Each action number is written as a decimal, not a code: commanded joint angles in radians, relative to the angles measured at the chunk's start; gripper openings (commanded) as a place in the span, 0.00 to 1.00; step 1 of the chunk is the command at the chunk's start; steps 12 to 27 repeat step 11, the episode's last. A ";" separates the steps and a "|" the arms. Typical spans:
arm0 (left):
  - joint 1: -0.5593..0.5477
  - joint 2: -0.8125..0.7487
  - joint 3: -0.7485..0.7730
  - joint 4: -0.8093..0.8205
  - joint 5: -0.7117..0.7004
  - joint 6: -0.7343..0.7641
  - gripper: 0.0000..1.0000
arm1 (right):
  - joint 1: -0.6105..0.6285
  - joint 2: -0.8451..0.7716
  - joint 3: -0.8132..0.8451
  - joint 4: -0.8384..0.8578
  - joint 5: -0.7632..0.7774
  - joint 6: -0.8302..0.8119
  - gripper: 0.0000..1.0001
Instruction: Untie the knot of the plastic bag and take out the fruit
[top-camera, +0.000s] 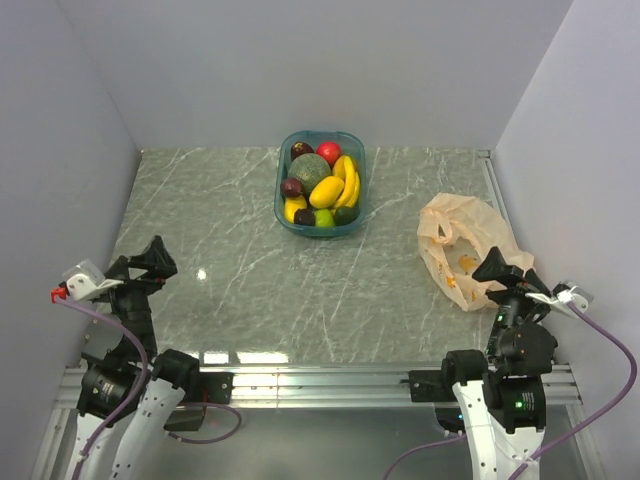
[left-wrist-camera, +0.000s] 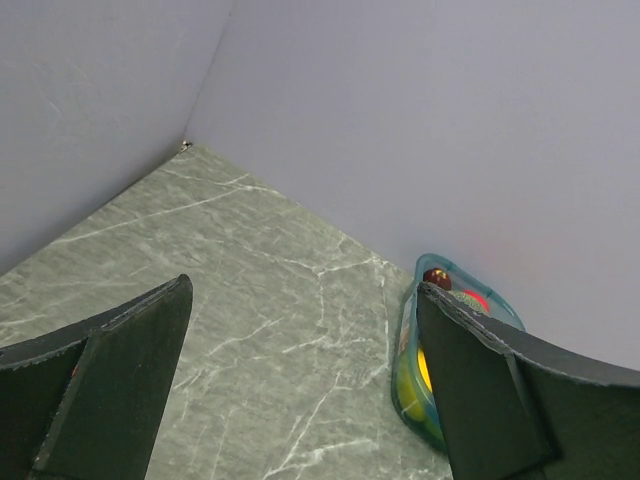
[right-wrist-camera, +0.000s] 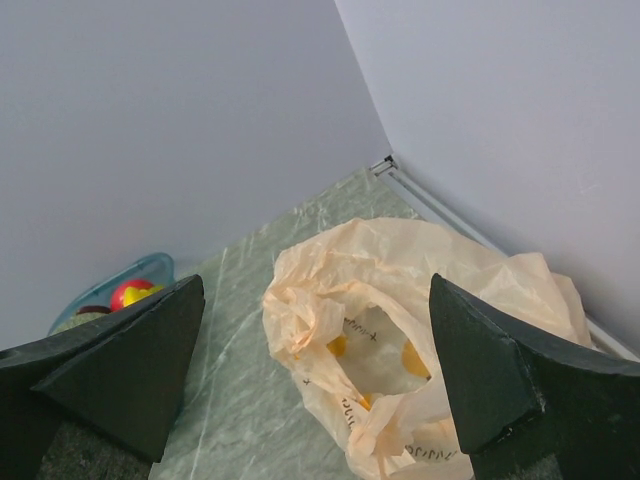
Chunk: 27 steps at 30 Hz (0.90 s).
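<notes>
Nearest, along the table's front edge: an aluminium rail (top-camera: 320, 372) with both arm bases bolted on. Just beyond, on the left: left gripper (top-camera: 152, 262), fingers spread wide, nothing between them, raised over the bare green-marbled table (top-camera: 230, 270) and aimed toward the far side. On the right, about level with it: right gripper (top-camera: 505, 270), likewise spread wide, pinching nothing, poised at the near end of the plastic bag (top-camera: 462, 240). From above, black fingers overlapping the bag's near edge; touching or just over it, impossible to tell. Bag slumped and crinkled on the table close to the right wall (top-camera: 570, 180), well apart from the tub, mouth gaping toward the right wrist camera, rim rolled and slack. Inside, a couple of yellow-orange patches showing through the thin film; fruit or print, cannot tell. Farther back, near the middle of the rear wall: a blue tub (top-camera: 318, 232) heaped with fruit (top-camera: 326, 192). Within it, a dull-green melon (top-camera: 310, 170) toward the left, a banana bunch (top-camera: 347, 182) along the right side, a dark purple fruit (top-camera: 292, 187) against the left rim, a small yellow-orange fruit (top-camera: 294, 208) near the front left. At the far end, a red apple (top-camera: 328, 152); at the near end, a bright green lime (top-camera: 325, 218).
</notes>
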 joint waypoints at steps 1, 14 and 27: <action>0.015 0.016 -0.004 0.042 0.014 0.020 0.99 | 0.006 -0.162 0.010 0.048 0.020 -0.017 1.00; 0.037 0.020 -0.007 0.047 0.037 0.017 0.99 | 0.005 -0.150 0.009 0.045 0.017 -0.014 1.00; 0.037 0.020 -0.007 0.047 0.037 0.017 0.99 | 0.005 -0.150 0.009 0.045 0.017 -0.014 1.00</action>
